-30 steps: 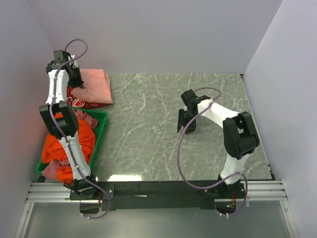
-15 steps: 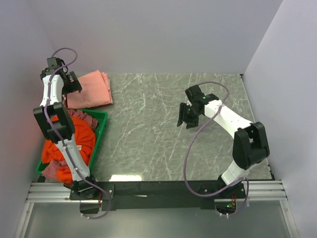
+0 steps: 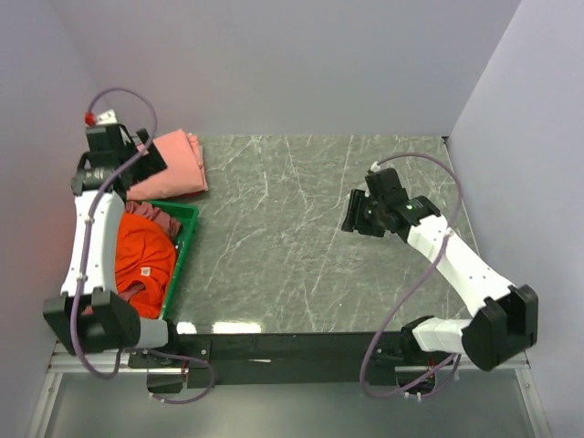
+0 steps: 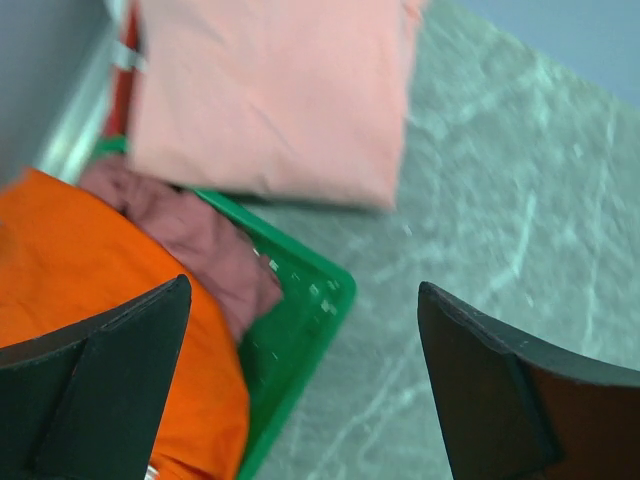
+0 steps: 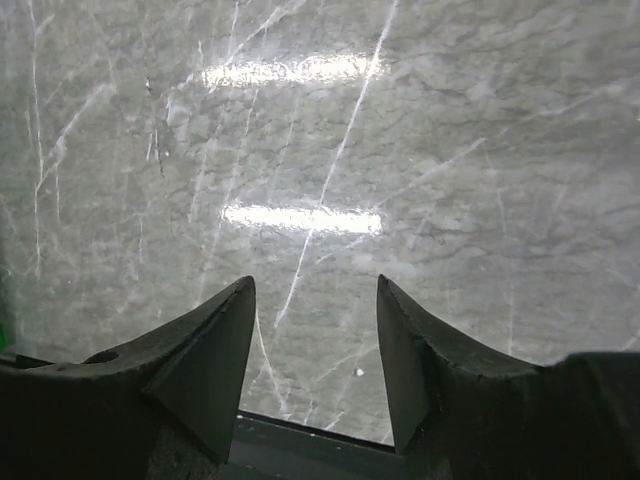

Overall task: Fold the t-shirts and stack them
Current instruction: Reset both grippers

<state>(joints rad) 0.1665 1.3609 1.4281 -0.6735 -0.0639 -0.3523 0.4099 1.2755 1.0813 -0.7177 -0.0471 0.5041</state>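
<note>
Where the tabletop meets the left wall on the near side, a green plastic crate [image 3: 185,239] sits with a crumpled bright orange cotton t-shirt [image 3: 144,260] filling most of it. A bunched dusky mauve t-shirt [image 3: 157,219] lies at the crate's far end, touching the orange one. Just beyond the crate, in the far left corner of the grey-green marbled table [image 3: 274,265], a plain salmon-pink t-shirt [image 3: 173,160] lies folded into a flat rectangle. In the left wrist view, a thin strip of a red t-shirt [image 4: 122,90] with a fleck of white peeks out from under its left edge.

The left gripper [image 4: 303,290] hangs above the crate's far corner and the near edge of the pink fold. Its jaws are spread wide, with nothing between them and nothing touching them.

Well apart, towards the right of the table's middle, the right gripper [image 5: 315,283] is held over bare marble. Its jaws are parted by a narrower gap and grip nothing, with no cloth anywhere near it.
</note>
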